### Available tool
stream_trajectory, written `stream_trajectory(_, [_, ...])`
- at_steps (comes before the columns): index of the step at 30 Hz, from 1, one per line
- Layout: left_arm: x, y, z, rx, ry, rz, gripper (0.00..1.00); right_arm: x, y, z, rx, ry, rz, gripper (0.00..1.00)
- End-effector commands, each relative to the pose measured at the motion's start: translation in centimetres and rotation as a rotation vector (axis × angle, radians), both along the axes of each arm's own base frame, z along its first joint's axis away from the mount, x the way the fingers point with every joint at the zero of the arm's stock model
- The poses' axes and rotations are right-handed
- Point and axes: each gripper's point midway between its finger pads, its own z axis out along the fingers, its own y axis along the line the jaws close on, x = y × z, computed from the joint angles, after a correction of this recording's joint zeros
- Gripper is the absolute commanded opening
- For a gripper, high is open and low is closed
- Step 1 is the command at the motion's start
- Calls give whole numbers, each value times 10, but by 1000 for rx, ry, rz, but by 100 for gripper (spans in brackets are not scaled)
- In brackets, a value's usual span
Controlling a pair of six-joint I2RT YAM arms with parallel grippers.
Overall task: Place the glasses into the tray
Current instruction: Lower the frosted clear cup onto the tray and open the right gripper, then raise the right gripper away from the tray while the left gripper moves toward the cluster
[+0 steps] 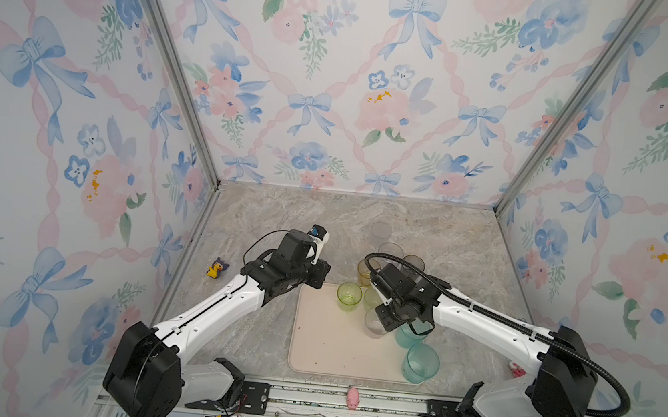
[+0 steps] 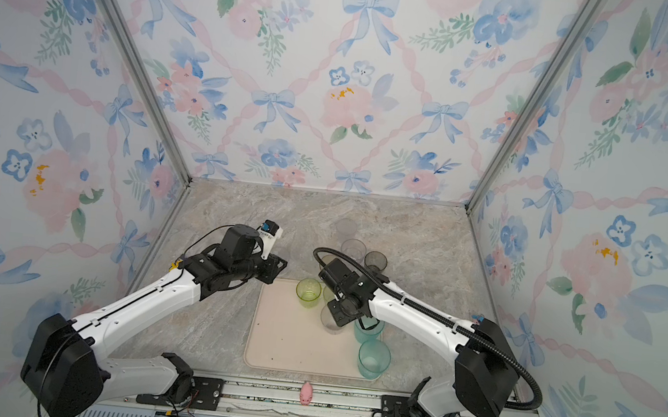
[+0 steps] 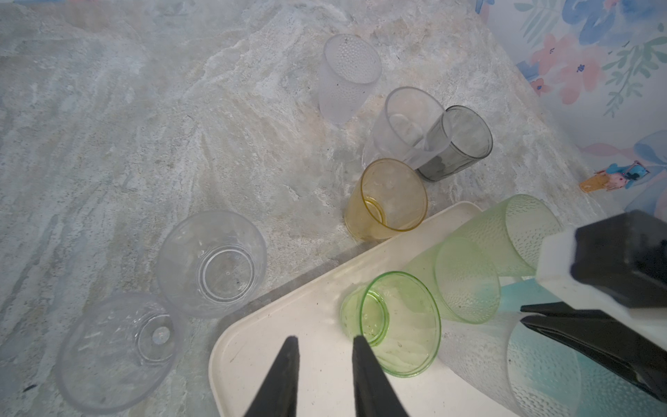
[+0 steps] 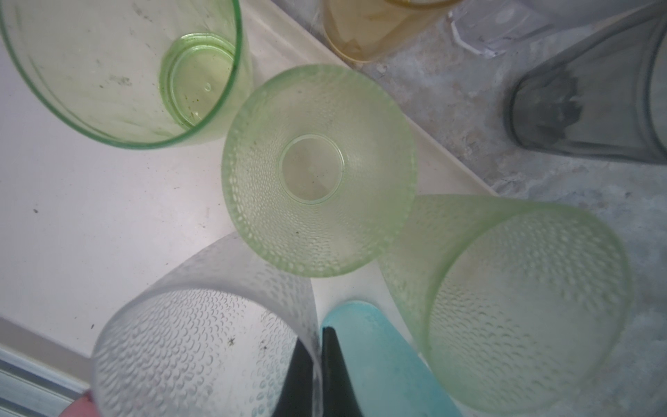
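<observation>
Twelve glasses [image 2: 372, 361] showed. On the tray [image 1: 327, 342] stood two teal glasses [image 1: 421, 364] at its right edge, three green glasses [image 1: 349, 296] at its far end, and one frosted glass [image 1: 373, 326], its rim pinched tight by the right gripper [image 4: 314, 337]. Beyond the tray stood one amber glass [image 1: 363, 271], one grey glass [image 1: 413, 263] and four clear glasses [image 3: 211, 263]. The left gripper [image 3: 325, 339] hung over the tray's far left corner, fingers apart and empty.
</observation>
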Motion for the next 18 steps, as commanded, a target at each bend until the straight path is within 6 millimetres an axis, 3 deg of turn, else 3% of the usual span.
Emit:
stream_trajectory(1, [3,-3,6,6,-4,-5,29,3,-1,-6,-9,14,2,4])
stream_trajectory(8, [3,-3,4,11,1,-9,29,4,-1,-2,-4,9,2,15])
stream_trajectory(18, [2,-5,3,12,3,-12,29,8,-1,25,38,-38,1,31])
